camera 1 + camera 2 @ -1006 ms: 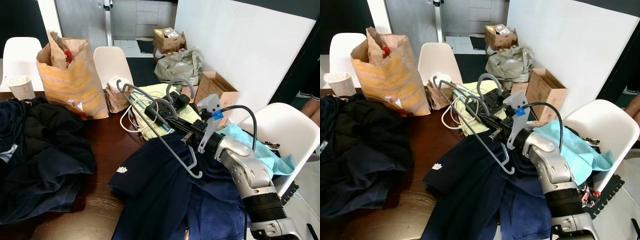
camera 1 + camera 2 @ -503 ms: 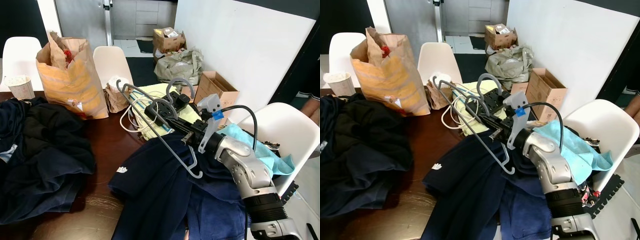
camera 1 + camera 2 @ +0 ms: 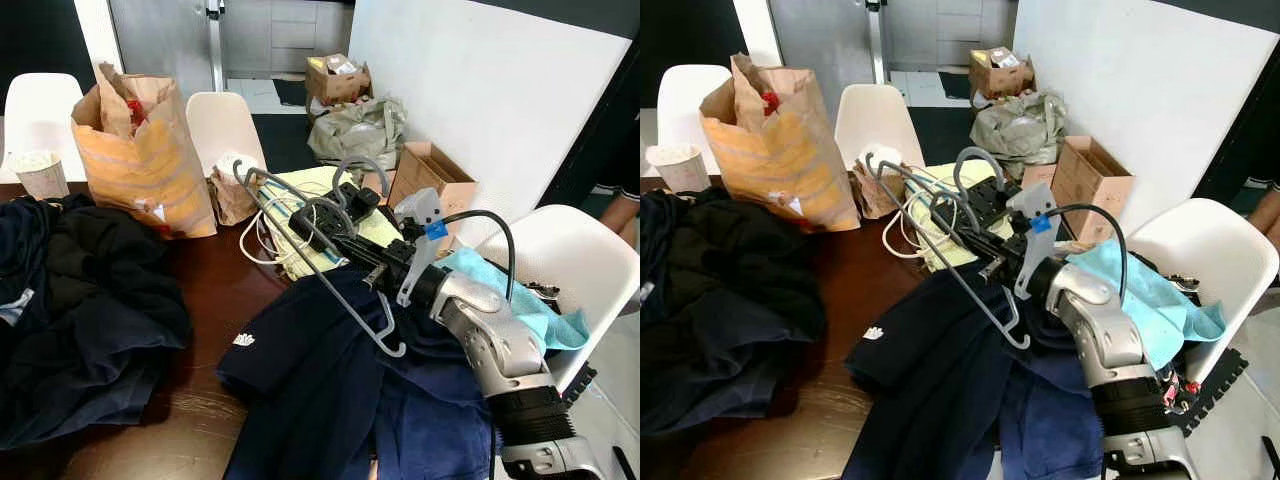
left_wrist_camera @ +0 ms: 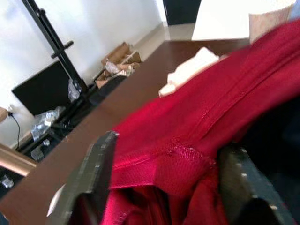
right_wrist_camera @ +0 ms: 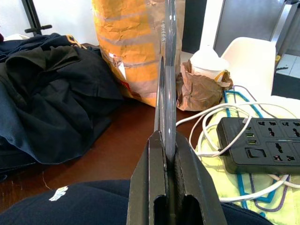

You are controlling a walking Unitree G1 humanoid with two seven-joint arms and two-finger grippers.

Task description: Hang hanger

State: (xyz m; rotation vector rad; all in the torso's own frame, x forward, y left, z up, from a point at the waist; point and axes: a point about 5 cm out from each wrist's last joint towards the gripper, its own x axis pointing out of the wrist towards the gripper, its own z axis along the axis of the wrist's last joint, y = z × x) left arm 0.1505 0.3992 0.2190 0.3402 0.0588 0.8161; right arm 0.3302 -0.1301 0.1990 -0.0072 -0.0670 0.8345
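A grey hanger [image 3: 330, 285] is held slanted above the dark wooden table [image 3: 215, 290], its hook [image 3: 978, 160] pointing up toward the far side. My right gripper [image 3: 318, 230] is shut on the hanger; in the right wrist view the fingers [image 5: 152, 178] pinch the grey hanger [image 5: 168, 70] edge-on. Under the hanger lies a navy garment [image 3: 320, 390] with a small white logo. In the left wrist view my left gripper [image 4: 164, 178] is open, with a red cloth [image 4: 211, 122] lying between its fingers.
A pile of dark clothes [image 3: 90, 300] covers the table's left. A brown paper bag [image 3: 140, 160], a paper cup [image 3: 38, 172] and a black power strip [image 3: 340, 205] with white cable stand behind. A white chair and a cardboard box [image 3: 430, 180] are to the right.
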